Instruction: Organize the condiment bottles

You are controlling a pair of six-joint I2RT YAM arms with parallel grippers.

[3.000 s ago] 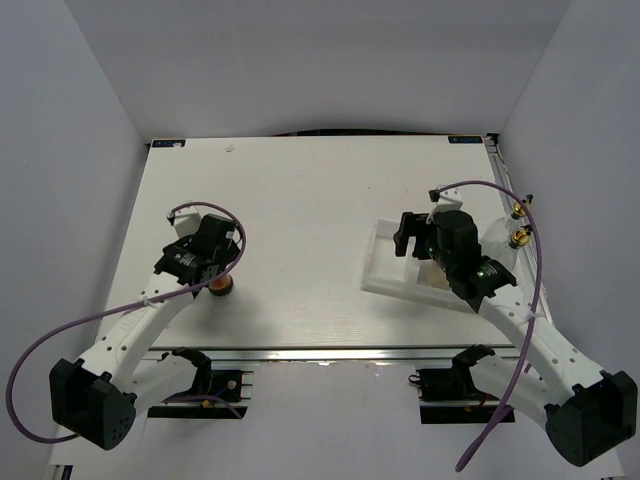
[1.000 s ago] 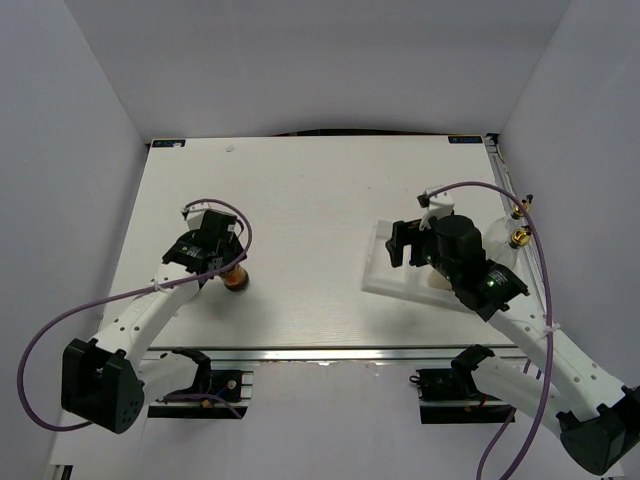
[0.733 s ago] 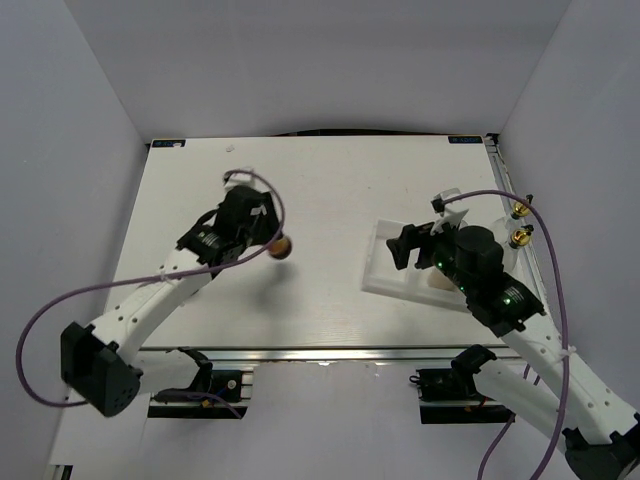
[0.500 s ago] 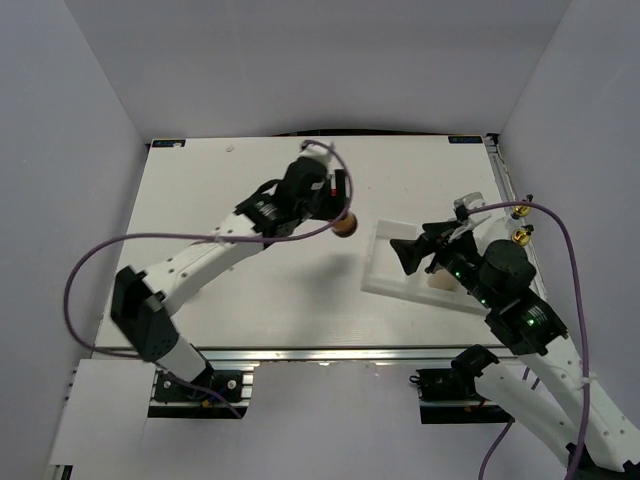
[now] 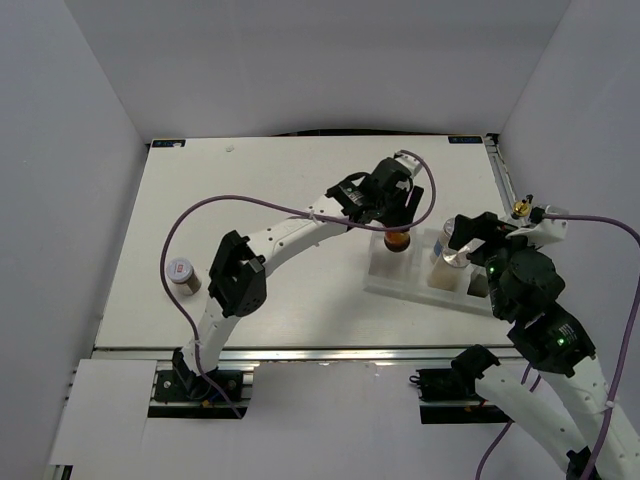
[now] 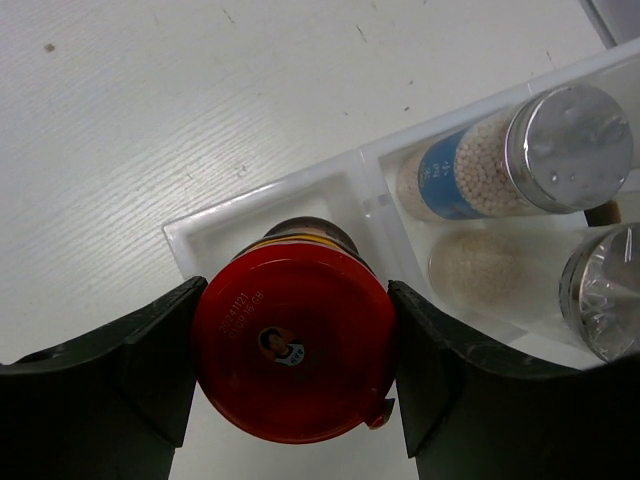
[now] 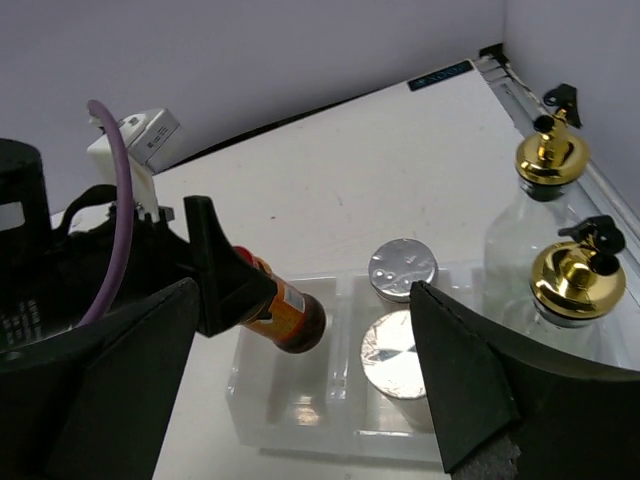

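My left gripper [image 6: 293, 350] is shut on the red lid of the brown jar [image 6: 290, 330]. It holds the jar [image 5: 398, 240] tilted over the left compartment of the white tray [image 6: 200, 235]. Two silver-lidded shakers [image 7: 403, 270] [image 7: 392, 365] stand in the neighbouring compartment. Two gold-stoppered glass bottles [image 7: 550, 160] [image 7: 580, 280] stand in the tray's right end. A tiny grey-lidded jar [image 5: 181, 273] sits alone at the table's near left. My right gripper [image 7: 303, 295] hangs open above the tray, holding nothing.
The left arm [image 5: 300, 225] stretches across the middle of the table to the tray [image 5: 385, 280]. The table's right rail [image 5: 500, 170] runs close behind the glass bottles. White walls enclose the table on three sides.
The left arm swung from the table's left side across to the tray, carrying the red-lidded jar. The right arm lifted back off the tray, uncovering the shakers.
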